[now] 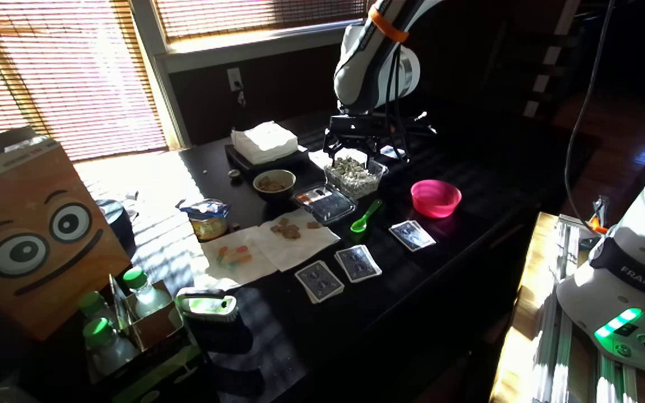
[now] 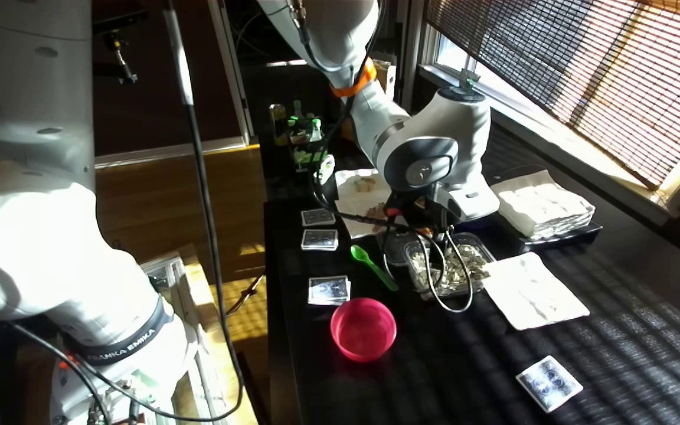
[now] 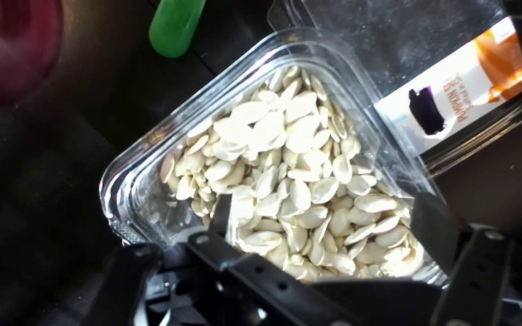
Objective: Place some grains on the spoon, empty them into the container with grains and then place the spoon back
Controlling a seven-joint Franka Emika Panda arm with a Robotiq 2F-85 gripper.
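1. The black two-fingered pincer [image 3: 326, 215] is spread wide and holds nothing, its fingers [image 3: 435, 233] straddling part of a heap of pale, flat oval seeds [image 3: 299, 194]. Whether the tips touch the seeds, I cannot tell.
2. Those seeds fill the square see-through plastic container [image 3: 184, 117] beneath it.
3. The small bright green plastic spoon [image 1: 368, 214] lies on the black counter [image 1: 277, 319], apart from the container, handle end nearest it.
4. A clear plastic lid [image 3: 401, 36] bearing a white-and-orange label [image 3: 465, 86] lies just beside the container.
5. Near the spoon stand a round bright pink bowl [image 1: 435, 209] and a stack of blue-backed playing cards [image 2: 328, 290].
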